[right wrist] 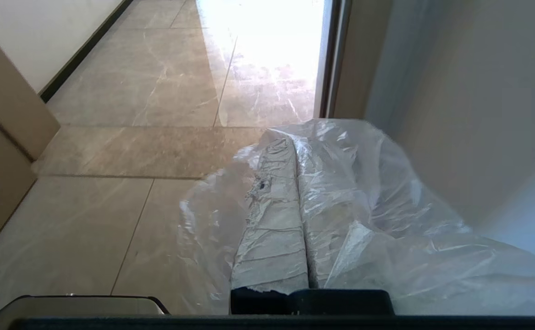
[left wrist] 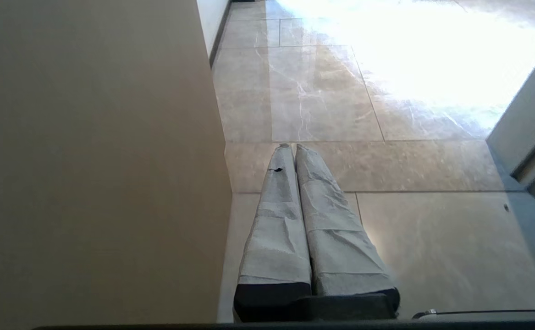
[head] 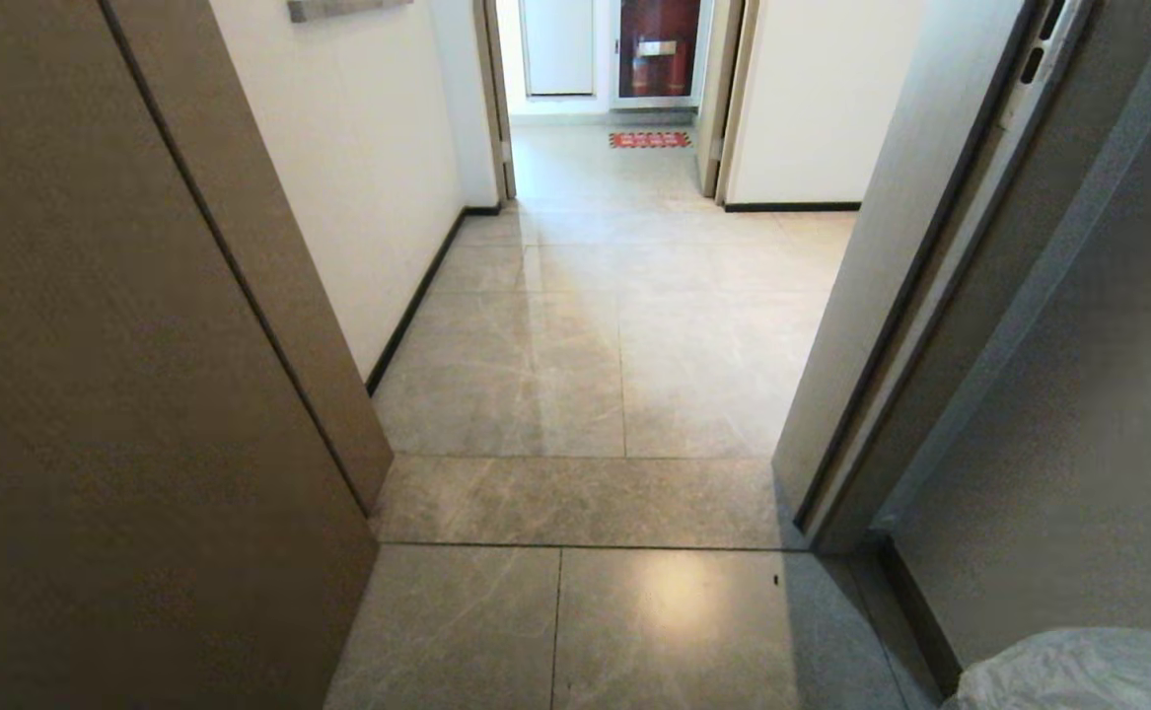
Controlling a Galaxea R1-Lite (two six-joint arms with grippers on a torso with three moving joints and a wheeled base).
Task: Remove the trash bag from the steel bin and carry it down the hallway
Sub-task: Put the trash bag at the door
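A: Where are we carrying the bag (right wrist: 377,192)?

B: It is bunching around the right gripper (right wrist: 295,144), whose jaws are pinching shut on the thin plastic, low at our right side, so it hangs off the floor (head: 595,375).

A: And the left gripper (left wrist: 292,147)?

B: Its jaws are resting closed and empty. We are facing the doorway into the hallway (head: 605,168).

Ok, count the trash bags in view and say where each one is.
1. The trash bag is draped over the shut right claw, showing at the head view's lower right corner. Others may lie outside the views.
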